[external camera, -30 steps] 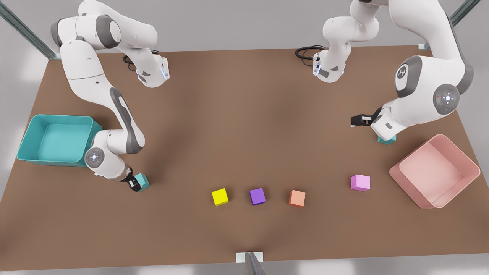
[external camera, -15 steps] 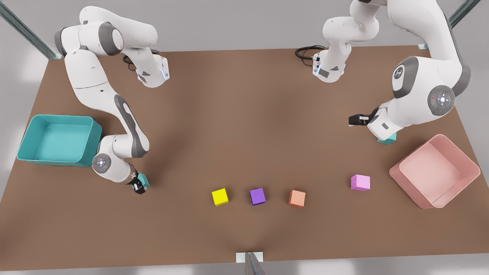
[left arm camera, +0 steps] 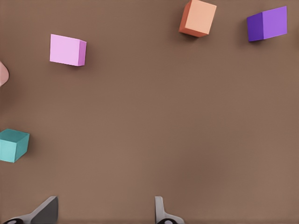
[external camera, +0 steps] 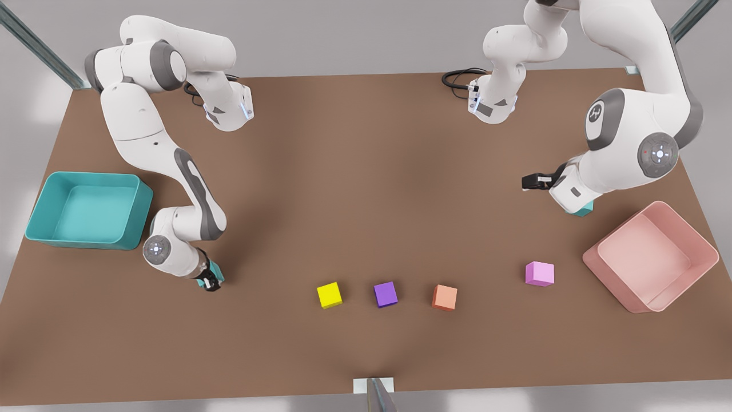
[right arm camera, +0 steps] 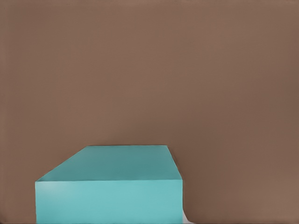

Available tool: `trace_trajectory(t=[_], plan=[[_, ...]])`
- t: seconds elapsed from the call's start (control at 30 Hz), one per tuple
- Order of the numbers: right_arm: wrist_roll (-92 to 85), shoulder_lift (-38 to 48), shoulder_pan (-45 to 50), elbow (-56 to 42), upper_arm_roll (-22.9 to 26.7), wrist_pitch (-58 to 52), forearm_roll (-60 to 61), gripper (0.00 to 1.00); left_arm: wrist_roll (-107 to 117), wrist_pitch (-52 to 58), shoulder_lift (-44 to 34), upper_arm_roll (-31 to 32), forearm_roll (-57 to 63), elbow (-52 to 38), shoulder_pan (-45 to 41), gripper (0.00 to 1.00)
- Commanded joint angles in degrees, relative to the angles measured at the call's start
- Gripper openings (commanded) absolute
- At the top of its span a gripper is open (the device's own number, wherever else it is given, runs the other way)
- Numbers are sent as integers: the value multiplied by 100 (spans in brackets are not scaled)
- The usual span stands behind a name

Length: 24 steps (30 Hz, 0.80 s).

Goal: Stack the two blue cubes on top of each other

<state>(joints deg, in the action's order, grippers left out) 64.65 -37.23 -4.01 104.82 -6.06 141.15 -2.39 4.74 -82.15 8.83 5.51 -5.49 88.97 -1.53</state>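
One blue cube [external camera: 216, 268] lies on the table at the front view's left, and it looms large in the right wrist view [right arm camera: 110, 186]. My right gripper [external camera: 209, 277] is down around it, open, with a sliver of one finger just outside the cube's edge. The other blue cube [external camera: 583, 209] peeks out under my left arm's hand at the front view's right. In the left wrist view this cube [left arm camera: 13, 145] sits off to one side of my left gripper [left arm camera: 103, 215], which is open and holds nothing.
A yellow cube [external camera: 329, 295], purple cube [external camera: 385, 294], orange cube [external camera: 445, 297] and pink cube [external camera: 540, 273] lie along the near side of the table. A teal bin [external camera: 37, 197] stands at the front view's left, a pink bin [external camera: 706, 252] at its right.
The right arm has sunk lower over its blue cube, hiding more of it. The left arm's hand has shifted slightly toward the front view's left. Neither cube has moved.
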Motion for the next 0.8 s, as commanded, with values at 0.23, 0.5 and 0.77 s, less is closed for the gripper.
trace_trajectory(t=[0.23, 0.5, 0.77], plan=[[1013, 822, 93, -480, -922, -1660, 28, 65, 36, -134, 110, -94, 171, -20, 214, 100], [6120, 340, 2413, -1552, -1635, -1775, -912, 65, -2583, -3149, 576, -1333, 382, 1728, 1119, 100], [8327, -1014, 3574, -2625, -1573, -1731, -1950, 65, -6239, -4292, 436, -1975, 591, 2907, 1225, 100]])
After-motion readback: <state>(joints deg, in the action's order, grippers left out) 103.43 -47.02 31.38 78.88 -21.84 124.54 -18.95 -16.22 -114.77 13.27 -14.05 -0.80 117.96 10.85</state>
